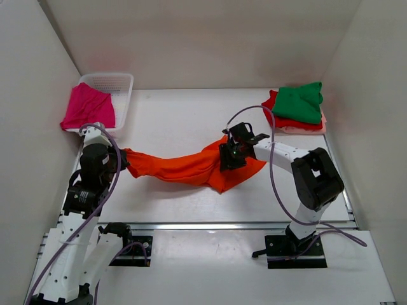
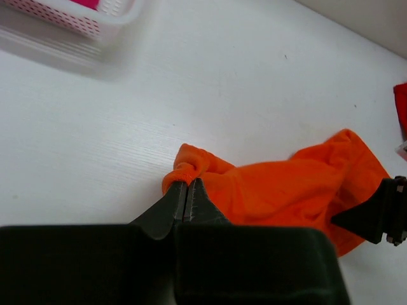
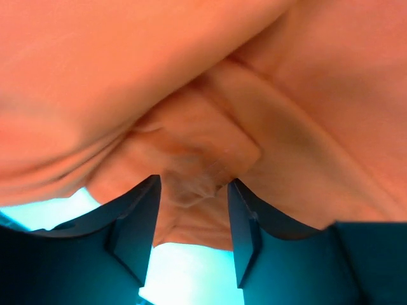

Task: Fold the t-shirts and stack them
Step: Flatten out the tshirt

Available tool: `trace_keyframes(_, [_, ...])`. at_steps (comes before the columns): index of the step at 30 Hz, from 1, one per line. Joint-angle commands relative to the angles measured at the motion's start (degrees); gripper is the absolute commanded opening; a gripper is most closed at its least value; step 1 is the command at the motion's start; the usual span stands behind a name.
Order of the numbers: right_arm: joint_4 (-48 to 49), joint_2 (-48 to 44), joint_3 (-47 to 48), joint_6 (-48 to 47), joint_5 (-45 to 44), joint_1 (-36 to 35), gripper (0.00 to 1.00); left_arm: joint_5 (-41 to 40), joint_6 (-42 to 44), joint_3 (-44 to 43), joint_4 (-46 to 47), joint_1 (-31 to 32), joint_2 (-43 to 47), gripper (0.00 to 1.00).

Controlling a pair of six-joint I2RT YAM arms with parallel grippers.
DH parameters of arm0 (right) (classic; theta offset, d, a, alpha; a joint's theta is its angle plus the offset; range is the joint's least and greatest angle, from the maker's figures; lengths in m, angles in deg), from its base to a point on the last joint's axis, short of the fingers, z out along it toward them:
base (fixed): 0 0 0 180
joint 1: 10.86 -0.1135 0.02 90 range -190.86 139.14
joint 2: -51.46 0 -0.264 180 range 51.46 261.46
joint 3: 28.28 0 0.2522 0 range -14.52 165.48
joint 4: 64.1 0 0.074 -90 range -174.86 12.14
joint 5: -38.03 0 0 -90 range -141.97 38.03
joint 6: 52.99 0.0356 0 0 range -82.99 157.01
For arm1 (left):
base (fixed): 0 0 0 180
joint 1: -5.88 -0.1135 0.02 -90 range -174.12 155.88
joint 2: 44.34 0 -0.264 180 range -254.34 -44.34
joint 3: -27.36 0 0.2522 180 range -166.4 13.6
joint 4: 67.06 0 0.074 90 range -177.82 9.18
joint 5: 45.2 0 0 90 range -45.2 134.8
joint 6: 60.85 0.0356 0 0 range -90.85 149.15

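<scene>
The orange t-shirt (image 1: pixel 191 166) lies stretched across the table between my two grippers. My left gripper (image 1: pixel 122 159) is shut on its bunched left end, and the hem shows pinched at the fingertips in the left wrist view (image 2: pixel 187 184). My right gripper (image 1: pixel 229 155) sits over the shirt's right part. In the right wrist view its jaws (image 3: pixel 194 184) stand apart, with a fold of orange cloth (image 3: pixel 191 95) between and above them. A magenta pink shirt (image 1: pixel 88 107) hangs over the basket. Green (image 1: pixel 299 101), red (image 1: pixel 280 119) and pale pink (image 1: pixel 321 127) shirts are stacked at the back right.
The white mesh basket (image 1: pixel 121 79) stands at the back left and also shows in the left wrist view (image 2: pixel 63 16). White walls enclose the table on three sides. The right gripper's dark body (image 2: pixel 381 213) shows at the right edge of the left wrist view.
</scene>
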Motion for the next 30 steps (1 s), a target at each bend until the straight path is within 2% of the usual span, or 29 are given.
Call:
trace_keyframes(1, [7.3, -6.2, -2.3, -0.5, 1.6, 0.3, 0.46, 3.8, -0.9, 1.3, 2.1, 0.4, 0.5, 0.00])
trace_keyframes(4, [8.3, -7.7, -3.4, 0.3, 2.3, 1.6, 0.49, 4.3, -1.0, 1.9, 2.0, 0.4, 0.8, 0.00])
trace_keyframes(8, [10.3, -6.9, -5.3, 0.6, 4.5, 3.2, 0.49, 4.3, -0.8, 1.9, 2.4, 0.1, 0.6, 0.00])
trace_keyframes(17, [14.1, -3.8, -7.8, 0.0, 5.3, 3.5, 0.57, 4.3, -1.3, 2.9, 2.7, 0.3, 1.2, 0.00])
trace_keyframes(22, [15.9, -2.1, -7.6, -0.4, 5.9, 3.3, 0.58, 4.6, -1.5, 3.9, 2.7, 0.0, 1.2, 0.00])
trace_keyframes(23, [15.2, -1.7, -6.8, -1.1, 5.5, 3.4, 0.55, 4.5, -1.5, 3.6, 2.9, 0.1, 1.2, 0.00])
trace_keyframes(24, [15.4, -1.0, -6.3, -1.3, 5.9, 3.5, 0.48, 4.4, -1.6, 3.6, 2.9, 0.2, 1.3, 0.00])
trace_keyframes(25, [15.2, -0.4, -6.3, -1.5, 5.8, 3.1, 0.36, 4.4, -1.4, 4.0, 3.0, 0.3, 1.3, 0.00])
trace_keyframes(26, [15.1, 0.0, -5.7, -1.9, 5.9, 3.3, 0.29, 4.3, -1.6, 4.0, 3.1, 0.2, 1.7, 0.00])
trace_keyframes(27, [15.0, 0.0, -5.6, -2.4, 6.3, 3.3, 0.14, 4.3, -1.2, 3.8, 3.0, -0.3, 1.4, 0.00])
trace_keyframes(28, [15.4, -0.2, -5.5, -2.6, 6.2, 3.4, 0.06, 4.4, -1.2, 4.1, 3.1, 0.0, 1.4, 0.00])
trace_keyframes(29, [15.1, -0.7, -5.4, -2.5, 5.8, 3.6, 0.00, 4.3, -0.9, 4.0, 3.3, -0.1, 1.2, 0.00])
trace_keyframes(30, [14.1, -1.4, -5.3, -3.3, 5.0, 4.0, 0.00, 4.1, -0.3, 3.5, 3.4, -0.3, 1.1, 0.00])
